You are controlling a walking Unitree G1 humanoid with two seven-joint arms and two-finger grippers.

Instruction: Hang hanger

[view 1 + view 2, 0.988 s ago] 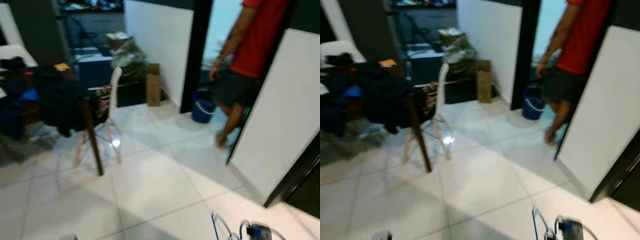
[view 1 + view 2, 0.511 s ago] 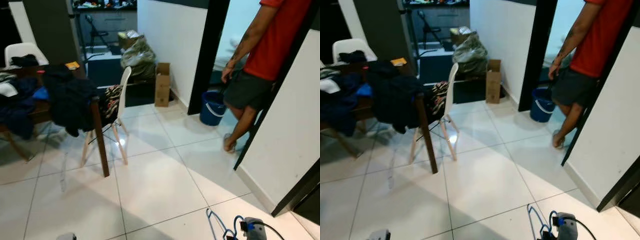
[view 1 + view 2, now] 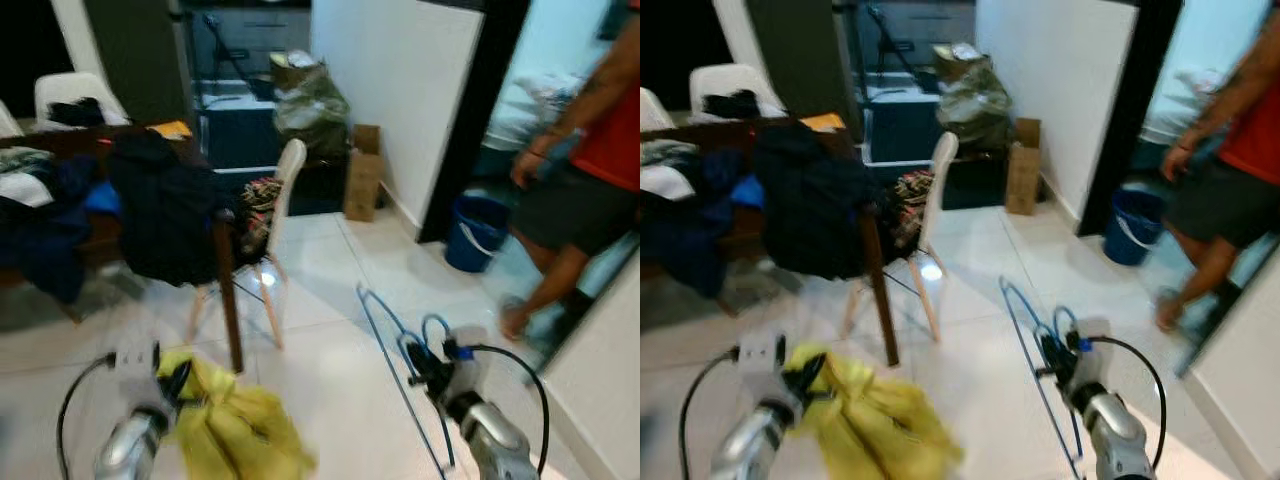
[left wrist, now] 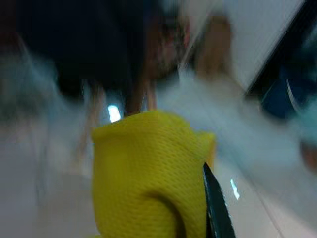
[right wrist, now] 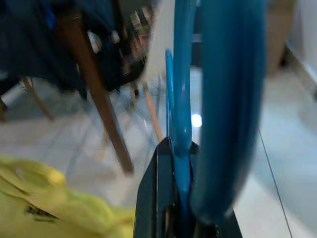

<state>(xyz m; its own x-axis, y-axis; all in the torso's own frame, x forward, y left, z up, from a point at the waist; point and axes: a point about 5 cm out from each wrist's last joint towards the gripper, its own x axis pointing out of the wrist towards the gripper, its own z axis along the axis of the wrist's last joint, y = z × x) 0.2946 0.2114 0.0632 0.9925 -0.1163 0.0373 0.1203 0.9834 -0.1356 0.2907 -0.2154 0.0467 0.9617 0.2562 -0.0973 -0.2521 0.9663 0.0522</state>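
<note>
Clenched on its load, the right gripper (image 3: 418, 362) held 1 blue hanger (image 3: 383, 325) in the lower right of the left eye view; in the right wrist view the blue wire (image 5: 182, 89) ran between the 2 black fingers (image 5: 157, 198). The hanger was lifted above the white tile floor (image 3: 330, 270), and its long bar slanted from the middle of the frame down to the lower right. The left gripper (image 3: 176, 379), in the lower left of the frame, was closed on 1 yellow garment (image 3: 232, 425), which hung in folds below it. In the left wrist view the yellow mesh cloth (image 4: 148, 178) lay against 1 black finger (image 4: 215, 208); the second finger was hidden by the cloth.

Behind the grippers, 1 dark wooden table (image 3: 226, 280) stood at the left, covered with a heap of dark clothes (image 3: 165, 215). I counted 3 white chairs: 1 beside the table leg (image 3: 285, 200) and 2 at the upper left (image 3: 75, 90). At the upper middle were 1 cardboard box (image 3: 363, 185) and 1 filled bag (image 3: 312, 105). 1 blue bucket (image 3: 477, 232) stood at the doorway, and 1 person (image 3: 590, 180) in a red shirt and dark shorts stood at the right edge.
</note>
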